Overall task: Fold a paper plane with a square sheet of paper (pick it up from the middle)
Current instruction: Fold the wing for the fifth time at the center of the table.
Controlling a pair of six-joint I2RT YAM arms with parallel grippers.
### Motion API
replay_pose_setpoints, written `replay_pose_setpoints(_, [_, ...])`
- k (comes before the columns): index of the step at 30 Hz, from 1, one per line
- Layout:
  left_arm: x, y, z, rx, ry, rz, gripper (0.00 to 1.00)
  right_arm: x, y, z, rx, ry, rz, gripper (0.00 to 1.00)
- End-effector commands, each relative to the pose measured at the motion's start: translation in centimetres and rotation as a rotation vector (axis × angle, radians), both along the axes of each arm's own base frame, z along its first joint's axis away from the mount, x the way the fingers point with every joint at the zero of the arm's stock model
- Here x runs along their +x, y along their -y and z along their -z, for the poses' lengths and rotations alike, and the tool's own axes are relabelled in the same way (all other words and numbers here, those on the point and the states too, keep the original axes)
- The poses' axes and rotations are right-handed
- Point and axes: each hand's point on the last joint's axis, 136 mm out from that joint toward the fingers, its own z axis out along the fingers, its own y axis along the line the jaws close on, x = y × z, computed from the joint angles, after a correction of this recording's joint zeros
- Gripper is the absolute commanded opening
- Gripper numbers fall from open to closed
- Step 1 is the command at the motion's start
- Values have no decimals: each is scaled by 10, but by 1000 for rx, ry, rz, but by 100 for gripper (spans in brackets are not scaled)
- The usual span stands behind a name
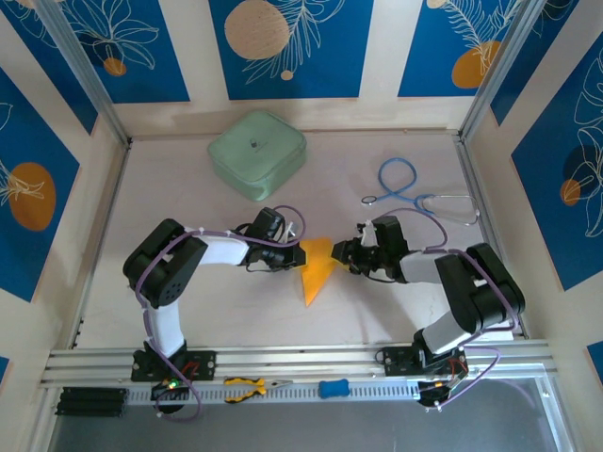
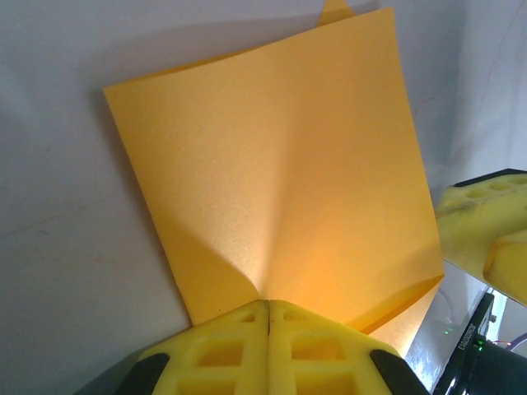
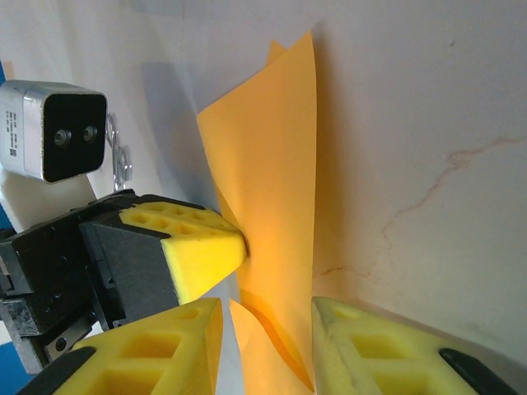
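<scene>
Paper (image 1: 317, 271), partly folded, lies mid-way along the surface (image 1: 179, 202), the left claw (image 2: 268, 314) pinching one edge. The right claw (image 3: 265, 329) straddles the other, spread. Closing crooked could skew or tear it.

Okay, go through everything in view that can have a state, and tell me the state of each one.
square sheet of paper, partly folded, bowed, pinched at one edge
left tool, shut on the paper
right tool, open, one finger on each side of the paper
mint-green case, closed, flat on the table
</scene>
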Motion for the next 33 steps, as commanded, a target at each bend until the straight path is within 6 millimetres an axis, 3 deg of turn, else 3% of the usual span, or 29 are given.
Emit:
replay_pose_setpoints(1, [-9, -9, 15, 41, -36, 6, 5, 2, -10, -9, 49, 37, -85, 34])
replay_pose_setpoints(21, [-9, -10, 11, 44, -32, 8, 5, 9, -10, 5, 60, -4, -128, 34])
replay_pose_setpoints(33, [-7, -8, 5, 36, -21, 22, 5, 13, -18, 13, 65, -39, -186, 27])
